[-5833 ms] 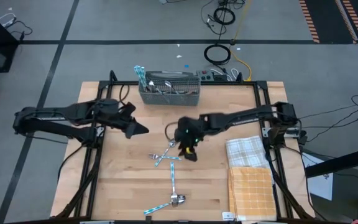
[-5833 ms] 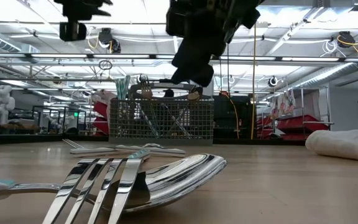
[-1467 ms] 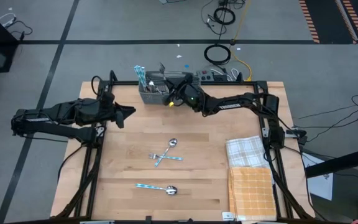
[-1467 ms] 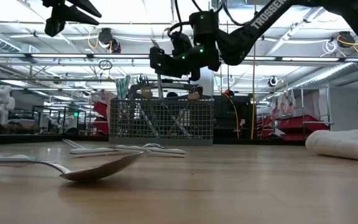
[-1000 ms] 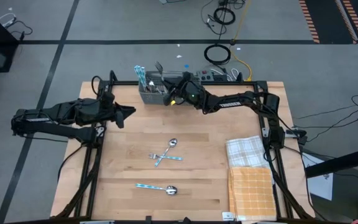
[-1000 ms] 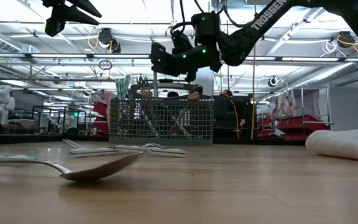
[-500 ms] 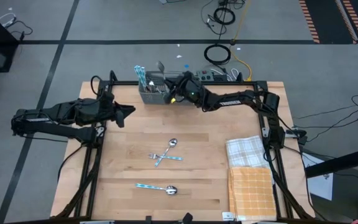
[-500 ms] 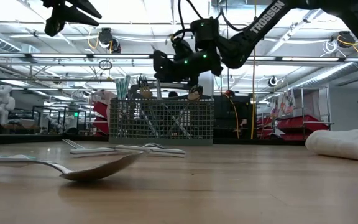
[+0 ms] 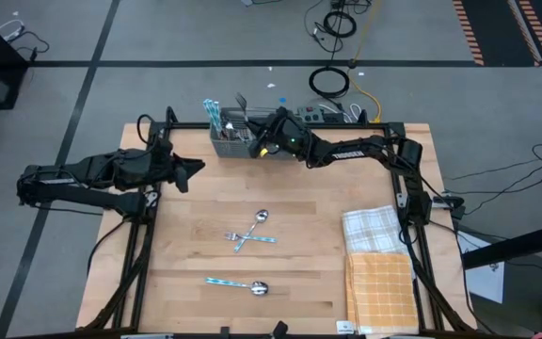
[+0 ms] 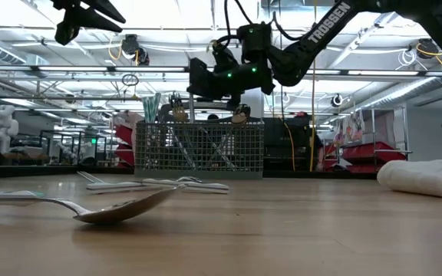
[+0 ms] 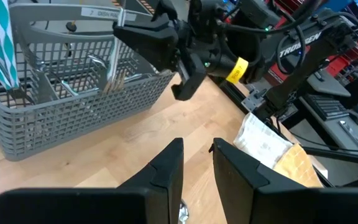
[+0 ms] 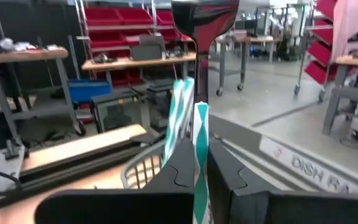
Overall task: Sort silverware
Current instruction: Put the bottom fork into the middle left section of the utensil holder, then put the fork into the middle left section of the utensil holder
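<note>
The grey mesh basket [image 9: 229, 143] stands at the table's far edge with striped-handled silverware [image 9: 212, 115] upright in its left end. My right gripper [image 9: 260, 141] hangs level over the basket, shut on one striped-handled piece [image 12: 204, 25]. Two crossed pieces [image 9: 252, 229] lie flat at mid-table. A blue-handled spoon [image 9: 238, 284] lies nearer the front, bowl up [image 10: 121, 208]. My left gripper [image 11: 197, 158] waits open at the table's left, raised, with nothing between its fingers. My right gripper pinches the piece's teal-and-white striped handle [image 12: 200, 134] between its two fingers, which come level from the table's right and lie across it. The piece stands upright, metal head above the fingers. Its lower end [image 10: 192, 106] reaches down to the basket's top; whether it touches, I cannot tell.
A white checked cloth [image 9: 373, 229] and an orange cloth [image 9: 379, 282] lie along the table's right side. A power strip [image 9: 323, 115] sits just right of the basket. Bare wood lies between the basket and the crossed pieces.
</note>
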Robot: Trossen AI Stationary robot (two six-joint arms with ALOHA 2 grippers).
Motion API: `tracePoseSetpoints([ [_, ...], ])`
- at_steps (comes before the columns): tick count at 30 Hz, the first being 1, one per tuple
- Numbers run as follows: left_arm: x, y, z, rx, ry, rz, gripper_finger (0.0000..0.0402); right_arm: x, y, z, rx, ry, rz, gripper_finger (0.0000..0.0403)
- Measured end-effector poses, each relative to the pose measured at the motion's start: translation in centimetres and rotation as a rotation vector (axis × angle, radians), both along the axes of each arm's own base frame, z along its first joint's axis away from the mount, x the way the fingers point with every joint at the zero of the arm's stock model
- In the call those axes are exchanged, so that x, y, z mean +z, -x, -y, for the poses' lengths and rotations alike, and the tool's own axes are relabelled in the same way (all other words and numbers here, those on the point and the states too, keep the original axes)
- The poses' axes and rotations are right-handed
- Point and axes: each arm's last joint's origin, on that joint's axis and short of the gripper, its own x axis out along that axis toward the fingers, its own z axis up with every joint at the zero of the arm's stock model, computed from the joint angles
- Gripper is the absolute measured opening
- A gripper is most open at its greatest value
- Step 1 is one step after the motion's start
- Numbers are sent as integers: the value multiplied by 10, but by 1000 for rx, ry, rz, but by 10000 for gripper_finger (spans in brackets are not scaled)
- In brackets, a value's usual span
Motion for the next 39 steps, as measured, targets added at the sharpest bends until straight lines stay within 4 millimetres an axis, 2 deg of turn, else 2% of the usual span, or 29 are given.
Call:
tracePoseSetpoints([
  [13,0,0,0,8,-3,1,90,-5,4,9,-21,-56,-26,8],
  [18,0,0,0,8,-3,1,90,-6,4,9,-21,-60,-31,42],
  [28,0,0,0,8,-3,0,90,-4,4,9,-17,-72,-11,144],
  [30,0,0,0,9,-2,-2,90,6,5,5,-11,-40,17,155],
  [32,-2,0,0,5,-12,-28,90,26,8,0,-5,27,68,160],
  [35,-7,-1,0,-50,-64,-107,90,64,19,-11,7,108,130,160],
  [39,-10,-12,3,-109,38,-99,90,121,44,-36,33,180,159,158],
])
